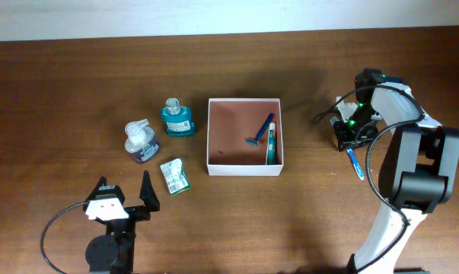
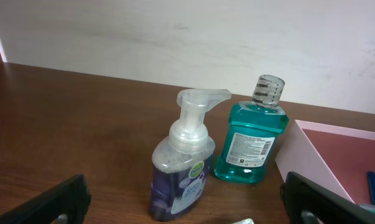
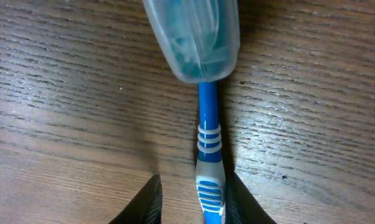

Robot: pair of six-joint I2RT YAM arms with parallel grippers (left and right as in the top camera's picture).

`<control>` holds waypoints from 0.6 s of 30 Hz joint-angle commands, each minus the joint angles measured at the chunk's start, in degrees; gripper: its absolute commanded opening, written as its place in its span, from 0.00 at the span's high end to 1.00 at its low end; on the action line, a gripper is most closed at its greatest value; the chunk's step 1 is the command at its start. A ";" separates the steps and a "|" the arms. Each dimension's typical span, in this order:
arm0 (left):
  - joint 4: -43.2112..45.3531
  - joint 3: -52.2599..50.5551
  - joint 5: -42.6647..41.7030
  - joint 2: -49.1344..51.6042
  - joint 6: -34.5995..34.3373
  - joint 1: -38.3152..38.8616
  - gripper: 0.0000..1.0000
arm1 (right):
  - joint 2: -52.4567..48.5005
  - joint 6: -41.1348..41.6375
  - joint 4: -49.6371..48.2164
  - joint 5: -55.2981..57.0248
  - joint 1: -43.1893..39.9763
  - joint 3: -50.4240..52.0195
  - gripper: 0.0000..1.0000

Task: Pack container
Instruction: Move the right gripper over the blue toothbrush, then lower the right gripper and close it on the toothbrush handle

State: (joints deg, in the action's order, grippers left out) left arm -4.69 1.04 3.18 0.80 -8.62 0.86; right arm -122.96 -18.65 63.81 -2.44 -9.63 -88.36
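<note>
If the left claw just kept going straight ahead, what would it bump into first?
Probably the purple soap pump bottle, standing nearer than the teal mouthwash bottle; depth is hard to judge.

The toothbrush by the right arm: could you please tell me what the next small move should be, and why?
Probably close the right gripper on the toothbrush. Its fingers stand open on either side of the blue handle, which lies on the table outside the container, so a grasp seems needed before any lift.
</note>
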 commanded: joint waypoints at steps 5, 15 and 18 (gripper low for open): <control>0.13 -0.52 -0.46 -0.44 0.52 -0.28 0.01 | 0.44 -0.57 -0.07 -0.79 -0.20 0.44 0.78; 0.13 -0.52 -0.46 -0.44 0.52 -0.28 0.01 | 0.44 -0.42 -1.29 -0.46 -0.20 0.44 0.80; 0.13 -0.52 -0.44 -0.44 0.52 -0.28 0.01 | 0.44 -0.39 -1.92 -0.37 -0.20 0.44 0.80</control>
State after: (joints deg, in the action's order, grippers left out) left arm -4.69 1.04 3.18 0.80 -8.64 0.86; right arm -122.96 -18.68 62.50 -2.50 -9.63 -88.27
